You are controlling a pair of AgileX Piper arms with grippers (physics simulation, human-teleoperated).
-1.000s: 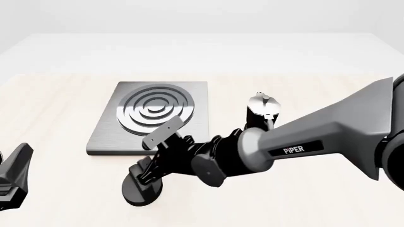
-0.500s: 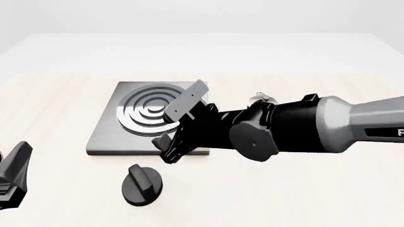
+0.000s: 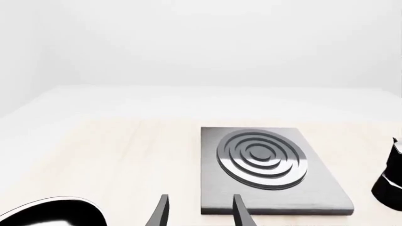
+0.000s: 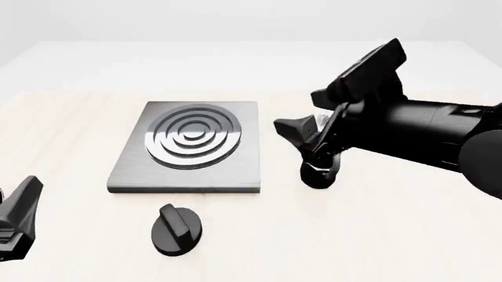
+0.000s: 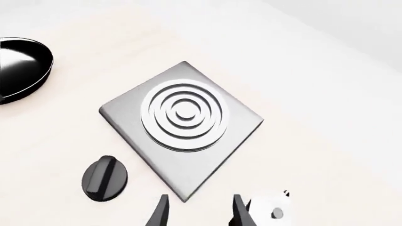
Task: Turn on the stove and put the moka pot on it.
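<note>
The stove plate (image 4: 188,147) lies flat left of centre, silver rings up; it also shows in both wrist views (image 3: 270,169) (image 5: 182,127). Its round black knob (image 4: 176,229) (image 5: 103,178) stands alone in front of it. The moka pot (image 4: 318,175) is right of the plate, mostly hidden by my right gripper (image 4: 310,147), which hangs open over its stove-side edge. In the right wrist view the pot's silver lid (image 5: 270,209) lies outside the fingers (image 5: 238,212), with nothing between them. My left gripper (image 4: 16,226) rests open at the near left, fingertips (image 3: 162,212) apart and holding nothing.
A glossy black rounded shape (image 5: 22,66) (image 3: 50,214) shows left of the stove, close to the left arm. A black form (image 3: 392,176) cuts into the left wrist view's edge; I cannot tell whether it is the pot or the right gripper.
My right gripper has let go of the knob, lifted, and swung right across the stove's front to the moka pot. The knob stays put. The left arm has not moved.
</note>
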